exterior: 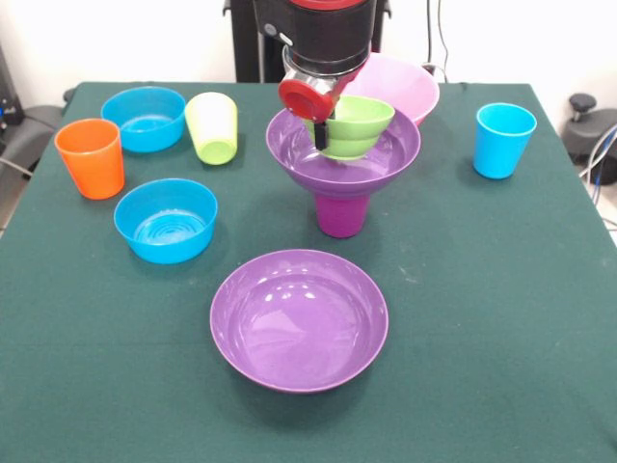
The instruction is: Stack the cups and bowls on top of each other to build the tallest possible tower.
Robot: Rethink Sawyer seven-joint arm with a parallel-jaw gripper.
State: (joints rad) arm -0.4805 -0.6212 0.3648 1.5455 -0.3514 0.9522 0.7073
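- No text, label, brand, number or sign can be read anywhere in the front view.
- The cups, the bowls and the green cloth on the desk (501,318) are plain and unmarked.

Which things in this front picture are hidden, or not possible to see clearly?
- Gripper: only one dark finger shows at the green bowl; whether it is open or shut cannot be told.
- Pink bowl: its left part is hidden behind the arm and the green bowl.
- Purple cup: its top is covered by the wide purple bowl that sits on it.
- Arm: cut off by the top edge.
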